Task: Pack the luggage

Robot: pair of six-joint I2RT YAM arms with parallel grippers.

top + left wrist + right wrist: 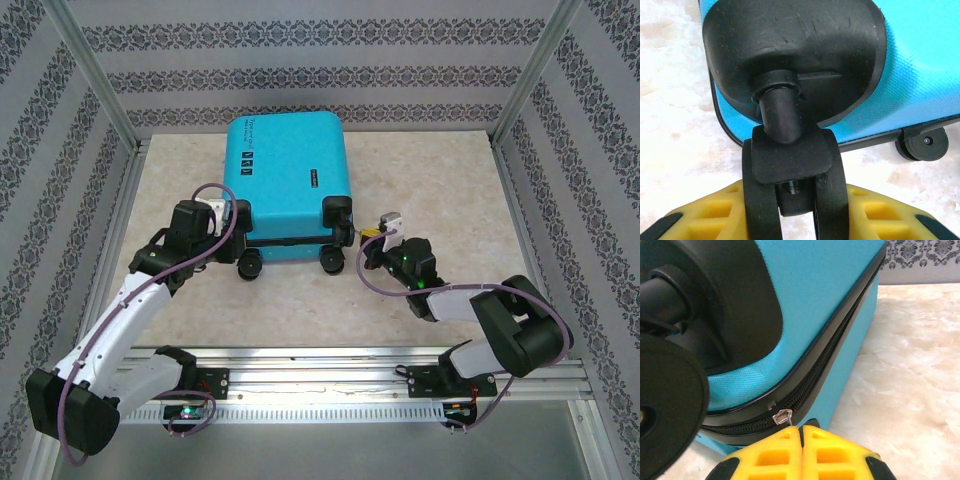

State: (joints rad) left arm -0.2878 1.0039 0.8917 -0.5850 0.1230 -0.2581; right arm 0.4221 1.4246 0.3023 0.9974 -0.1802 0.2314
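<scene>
Over on the left side, the left gripper (795,217) has its jaws part-way open and clamped around a wheel (790,165) at the luggage's near-left corner. From the left wrist camera you can see the twin caster sitting between the 2 yellow fingers (705,215), with one finger pressed against each outer face. Another wheel (926,142) shows further along the same edge, down on the table (300,310).

In the middle, the luggage (290,170) lies flat on the table, toward the back and a bit left of centre. It's closed, blue shell facing up, and its wheeled end points at the arms.

On the right side, the right gripper (801,435) is at the near-right corner, just beside the side seam. Its jaws are fully together, no gap at all between the yellow tips. The little silver zip pull (782,416) sits right at the tip line, and its lower end looks pinched between them. The black zipper (840,340) runs away from there along the seam. A big black wheel (665,405) fills the left of the right wrist view, close to the lens and blurry.
</scene>
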